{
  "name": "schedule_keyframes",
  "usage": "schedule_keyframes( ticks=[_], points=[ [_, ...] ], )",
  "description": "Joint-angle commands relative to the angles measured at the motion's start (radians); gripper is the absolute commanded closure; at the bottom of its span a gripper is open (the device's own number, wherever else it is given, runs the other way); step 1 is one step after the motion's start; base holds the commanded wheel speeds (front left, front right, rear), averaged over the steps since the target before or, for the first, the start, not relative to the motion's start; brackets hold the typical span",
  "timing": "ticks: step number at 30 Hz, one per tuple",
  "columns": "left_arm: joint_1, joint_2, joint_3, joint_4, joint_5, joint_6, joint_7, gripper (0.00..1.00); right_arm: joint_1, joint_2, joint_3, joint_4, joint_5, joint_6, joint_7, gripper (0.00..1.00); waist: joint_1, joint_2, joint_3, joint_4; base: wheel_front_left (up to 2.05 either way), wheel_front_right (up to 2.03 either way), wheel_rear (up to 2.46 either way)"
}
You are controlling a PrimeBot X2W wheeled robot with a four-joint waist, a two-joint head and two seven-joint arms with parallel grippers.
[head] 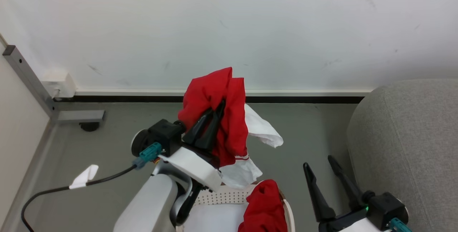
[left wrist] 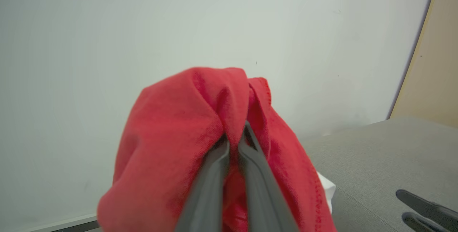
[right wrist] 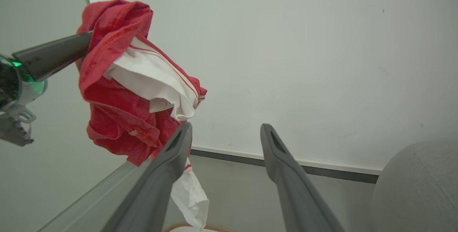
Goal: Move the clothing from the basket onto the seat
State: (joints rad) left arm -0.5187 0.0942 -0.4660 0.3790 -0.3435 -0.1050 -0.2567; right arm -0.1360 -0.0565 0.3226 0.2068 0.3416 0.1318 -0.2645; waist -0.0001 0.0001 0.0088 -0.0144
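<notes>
- Red garment (head: pixel 234 124) hangs bunched in the air, pinched at its top fold, likely to lift it clear of the basket (head: pixel 222 197) at 6 o'clock.
- Long axis runs 12 to 6; white hem points down, and one white panel flares toward 4.
- Left jaws narrow, clamped on it.
- Second red garment (head: pixel 264 207) lies in the basket.
- Right jaws wide, empty, at 4 o'clock.
- Seat (head: pixel 404 142) at 3 o'clock, well apart.

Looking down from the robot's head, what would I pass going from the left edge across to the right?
Metal post by the wall → left fingers shut on the red clothing → right fingers, open and holding nothing → grey seat.
</notes>
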Motion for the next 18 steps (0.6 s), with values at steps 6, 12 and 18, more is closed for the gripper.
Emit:
schedule_keyframes(
  ticks=[6, 12, 18],
  points=[
    [0.017, -0.01, -0.034, -0.041, -0.023, -0.002, 0.012, 1.0, -0.03, 0.0, 0.083, 0.08, -0.018, -0.002, 0.0, 0.0, 0.0001, -0.0001, -0.014, 0.03, 0.0, 0.0, 0.0],
    [0.037, -0.024, -0.088, -0.073, -0.034, -0.008, 0.028, 1.0, -0.095, 0.0, 0.172, 0.188, 0.004, -0.002, 0.0, 0.0, 0.0001, -0.0001, -0.027, 0.067, 0.0, 0.0, 0.0],
    [0.044, -0.033, -0.15, -0.104, -0.054, -0.014, 0.042, 1.0, -0.169, 0.002, 0.235, 0.303, 0.03, -0.002, 0.001, 0.0, 0.0001, -0.0001, -0.033, 0.113, 0.0, 0.0, 0.0]
  ],
)
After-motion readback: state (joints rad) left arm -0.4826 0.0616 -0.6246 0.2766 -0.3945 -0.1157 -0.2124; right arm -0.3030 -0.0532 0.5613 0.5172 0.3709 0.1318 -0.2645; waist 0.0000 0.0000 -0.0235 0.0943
